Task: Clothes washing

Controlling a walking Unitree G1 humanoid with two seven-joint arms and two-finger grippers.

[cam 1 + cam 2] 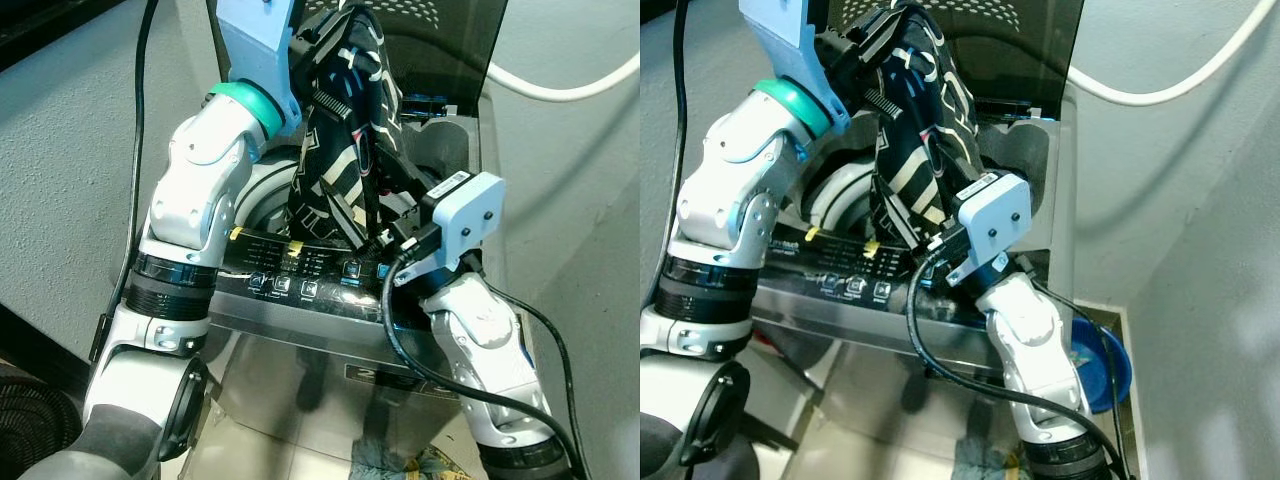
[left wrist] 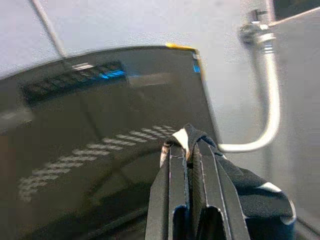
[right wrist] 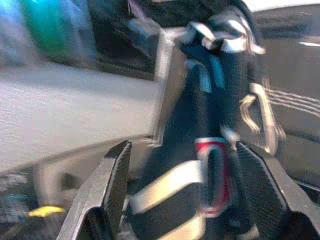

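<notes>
Grey walls (image 1: 80, 150) on both sides, hemming in a top-loading washing machine (image 1: 300, 330) in a narrow corner. Nearest, along the machine's front edge: a control panel (image 1: 300, 272) with a row of buttons. Low to the right, a blue basin (image 1: 1102, 368) on the floor. Just over the panel, right hand (image 3: 190, 200) spread wide, its two black fingers apart on either side of the hanging cloth and not yet pressing it. Above and a little farther in, left hand (image 2: 192, 200) pressed together on the top fold of a dark patterned garment (image 1: 335, 150), holding it high so that it dangles over the open drum (image 1: 265, 190). Behind that, raised lid (image 1: 440, 40) upright, and a white hose (image 1: 560, 85) curving along the wall. Judged step: getting the garment into the drum. Best done by lowering over the middle of the opening, not over the panel; guiding the loose tail inward with the right hand, or closing on the cloth lower down to steady it; releasing only once most of the fabric sits below the rim, so no end drapes over the buttons or catches the lid.
</notes>
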